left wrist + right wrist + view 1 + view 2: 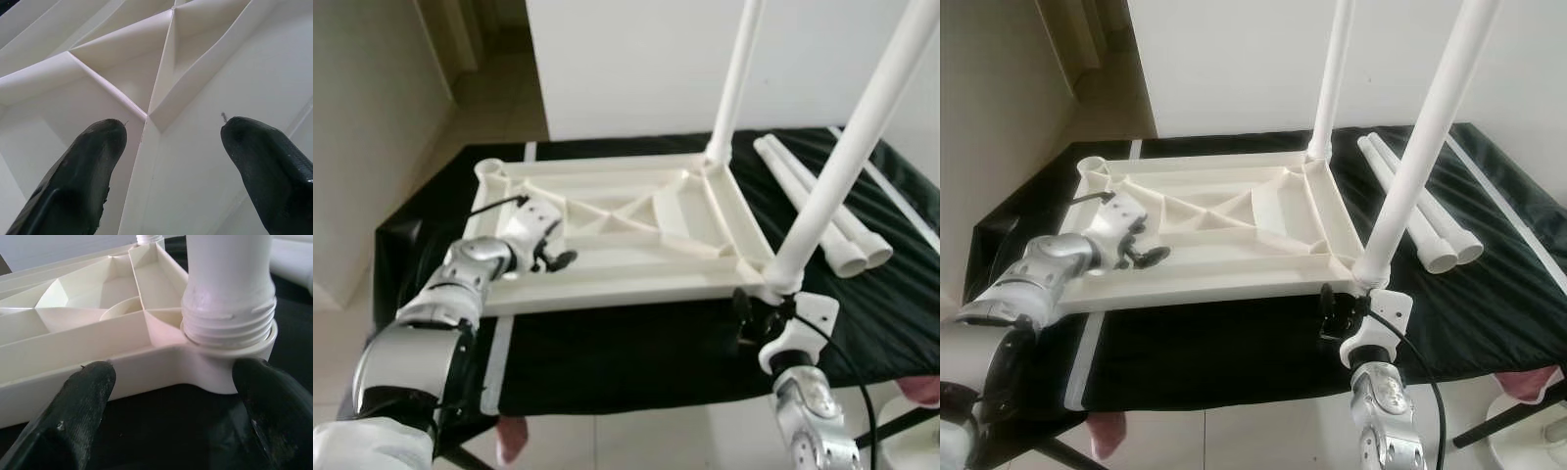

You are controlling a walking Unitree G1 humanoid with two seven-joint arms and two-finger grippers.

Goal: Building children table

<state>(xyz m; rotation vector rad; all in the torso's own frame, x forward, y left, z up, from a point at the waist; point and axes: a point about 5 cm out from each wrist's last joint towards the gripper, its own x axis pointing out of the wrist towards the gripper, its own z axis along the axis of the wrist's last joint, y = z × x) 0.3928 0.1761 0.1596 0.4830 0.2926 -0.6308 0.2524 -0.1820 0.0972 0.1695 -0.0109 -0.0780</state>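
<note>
White plastic tabletop is lying upside down on the black table, two legs in. I'm holding my left tool open over its ribs, right tool open, empty, by the near leg. Threads are showing, so that leg's probably wobbling loose if bumped.

Upturned tabletop, two legs upright

black cloth covers a bench; pale floor.
</note>
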